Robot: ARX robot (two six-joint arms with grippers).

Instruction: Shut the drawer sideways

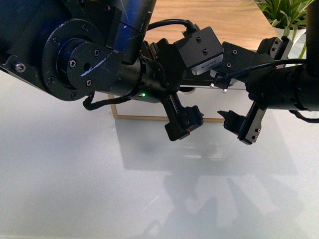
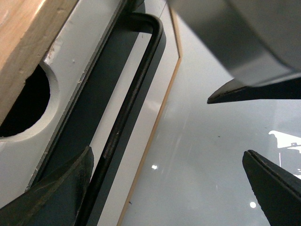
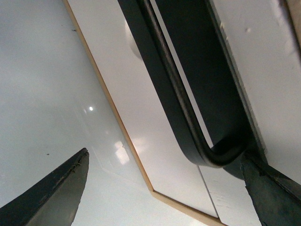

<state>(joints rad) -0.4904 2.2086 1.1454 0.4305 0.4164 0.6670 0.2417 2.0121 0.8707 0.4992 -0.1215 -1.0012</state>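
The drawer point(image 2: 70, 61) has a white front, a semicircular notch point(image 2: 23, 103) in its edge and a long black bar handle point(image 2: 134, 89). My left gripper point(image 2: 169, 188) is open right in front of it, and one finger point(image 2: 61, 188) lies close beside the bar. In the right wrist view the handle's bent end point(image 3: 221, 155) sits by one finger point(image 3: 273, 188) of my open right gripper point(image 3: 164, 193), and the drawer front point(image 3: 268, 80) lies behind it. In the front view my left gripper point(image 1: 183, 122) and right gripper point(image 1: 241, 124) hang side by side, hiding most of the drawer.
A light-wood cabinet point(image 1: 224, 20) stands at the back of the glossy white table point(image 1: 75, 174), its lower wood edge point(image 1: 149, 118) showing under my arms. A green plant point(image 1: 289, 15) is at the far right. A plain white panel point(image 3: 141, 117) lies beside the handle.
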